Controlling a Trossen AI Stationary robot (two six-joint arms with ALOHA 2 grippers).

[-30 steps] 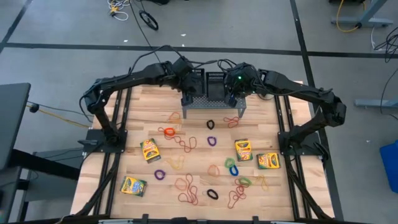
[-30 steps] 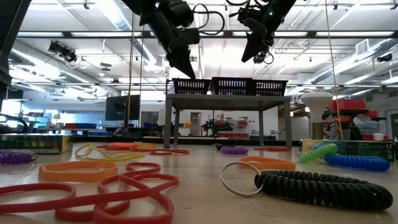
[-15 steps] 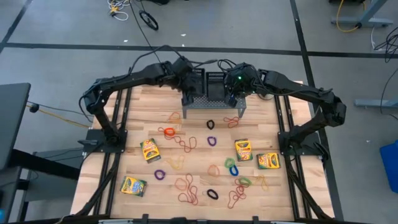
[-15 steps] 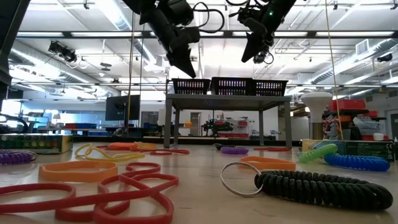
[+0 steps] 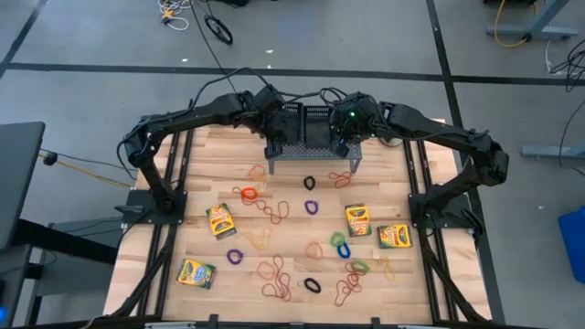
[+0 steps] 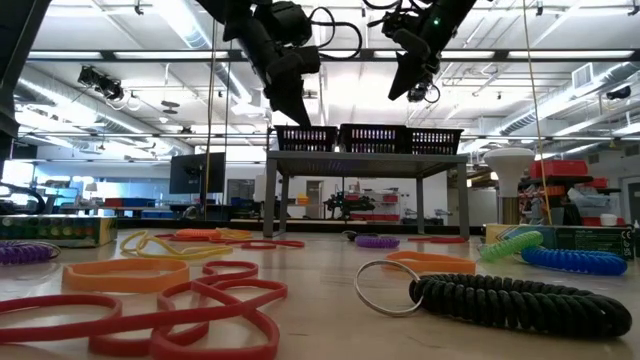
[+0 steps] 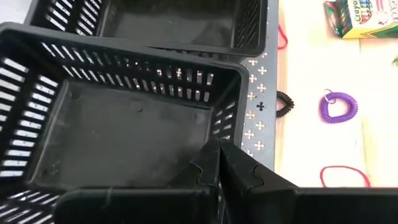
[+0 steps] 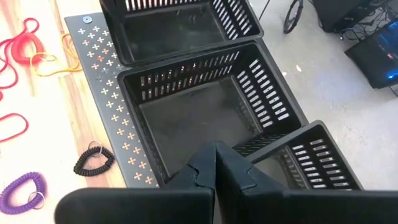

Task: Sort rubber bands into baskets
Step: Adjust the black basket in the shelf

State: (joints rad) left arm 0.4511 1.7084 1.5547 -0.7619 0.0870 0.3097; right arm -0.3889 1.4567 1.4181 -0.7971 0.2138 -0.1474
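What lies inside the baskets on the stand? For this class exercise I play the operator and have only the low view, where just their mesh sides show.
Observer: In the left wrist view, the basket below the left gripper shows a bare floor with nothing in it.
Operator: And the middle one?
Observer: The right wrist view looks down into the middle basket, and it is bare too.
Operator: Is either gripper carrying anything?
Observer: No. The right gripper has its fingers shut with nothing between them, and so has the left.
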